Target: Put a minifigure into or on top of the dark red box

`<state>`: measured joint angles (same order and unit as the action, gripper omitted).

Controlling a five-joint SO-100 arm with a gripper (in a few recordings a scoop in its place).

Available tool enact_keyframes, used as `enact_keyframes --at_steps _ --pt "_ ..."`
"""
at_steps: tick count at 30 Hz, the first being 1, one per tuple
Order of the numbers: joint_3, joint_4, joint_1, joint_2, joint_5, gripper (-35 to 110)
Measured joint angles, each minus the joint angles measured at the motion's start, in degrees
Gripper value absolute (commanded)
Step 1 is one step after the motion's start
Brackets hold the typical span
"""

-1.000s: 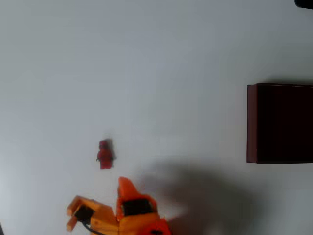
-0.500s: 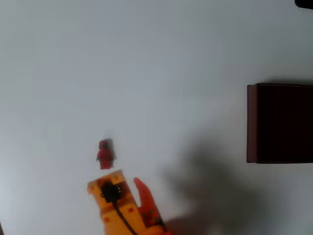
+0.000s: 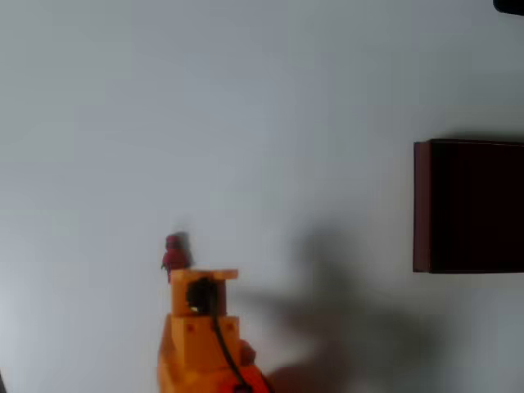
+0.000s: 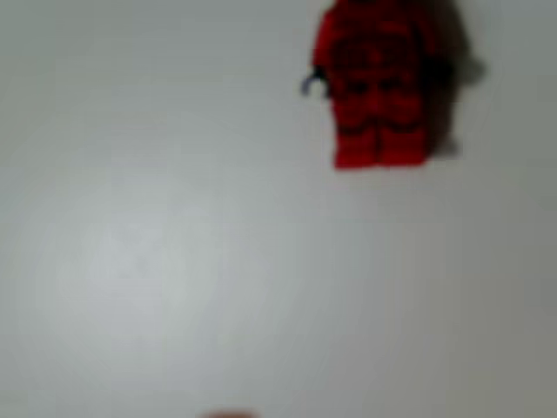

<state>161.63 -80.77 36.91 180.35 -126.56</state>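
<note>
The minifigure (image 3: 174,250) is a tiny all-red figure lying on the white table, left of centre in the overhead view. In the wrist view the minifigure (image 4: 379,87) is blurred and large at the top right, head towards the top edge. My orange arm (image 3: 200,327) rises from the bottom edge, and its top end covers the spot just below the figure. The fingers are hidden under the arm's body, so their spacing cannot be read. The dark red box (image 3: 422,205) stands at the right edge, open, with a near-black inside, far from the figure.
White tabletop (image 3: 262,123) spreads between the figure and the box. The arm's shadow (image 3: 344,319) falls on the table to the right of the arm. A dark object (image 3: 509,5) sits in the top right corner.
The arm has turned and moved up from the bottom edge toward the minifigure; its top end now reaches the figure's feet. Figure and box have not moved.
</note>
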Motion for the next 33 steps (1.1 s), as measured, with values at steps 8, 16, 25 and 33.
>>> enact_keyframes --at_steps 8,16,25,33 --pt "-1.41 12.66 0.09 -21.71 -2.72 19" --pt "-3.08 21.62 -0.97 -36.12 0.09 18" --pt "-4.13 27.69 -0.97 -42.8 2.2 19" --pt "-4.39 32.52 -0.97 -48.69 4.22 19"
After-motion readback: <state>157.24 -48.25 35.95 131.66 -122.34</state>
